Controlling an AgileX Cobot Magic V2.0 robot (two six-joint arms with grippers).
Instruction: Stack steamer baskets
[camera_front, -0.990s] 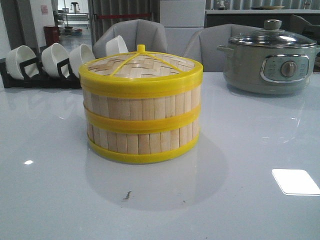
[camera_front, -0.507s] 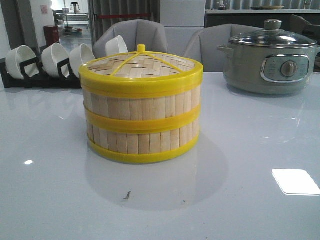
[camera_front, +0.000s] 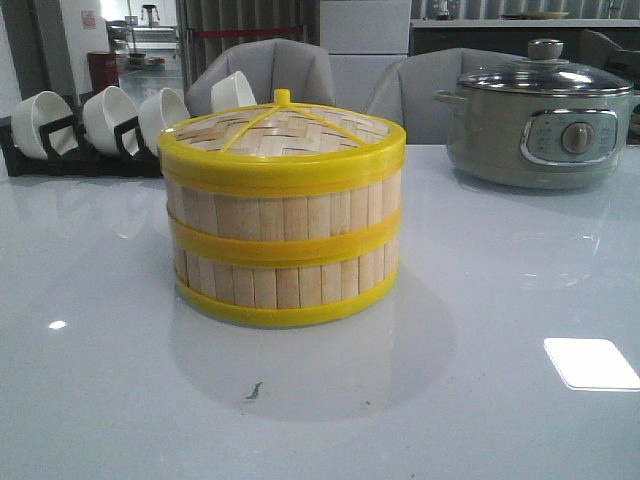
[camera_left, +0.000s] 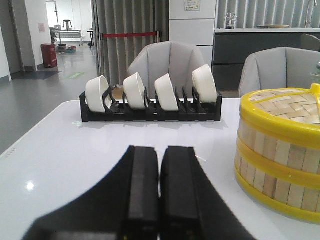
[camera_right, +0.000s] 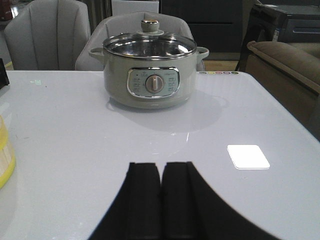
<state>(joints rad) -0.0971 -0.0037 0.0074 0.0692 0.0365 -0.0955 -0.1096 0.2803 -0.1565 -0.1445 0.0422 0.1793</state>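
Observation:
Two steamer baskets (camera_front: 282, 245) of pale bamboo slats with yellow rims stand one on the other at the table's middle, with the woven lid (camera_front: 282, 130) on top. The stack (camera_left: 280, 150) also shows in the left wrist view, and its edge (camera_right: 4, 155) in the right wrist view. My left gripper (camera_left: 160, 152) is shut with nothing in it, low over the table to the left of the stack. To the right of the stack my right gripper (camera_right: 161, 167) is shut and empty too. Neither gripper shows in the front view.
A black rack with several white bowls (camera_front: 100, 125) stands at the back left. A grey-green electric pot (camera_front: 545, 125) with a glass lid sits at the back right. Grey chairs (camera_front: 300, 70) stand behind the white table (camera_front: 480, 380).

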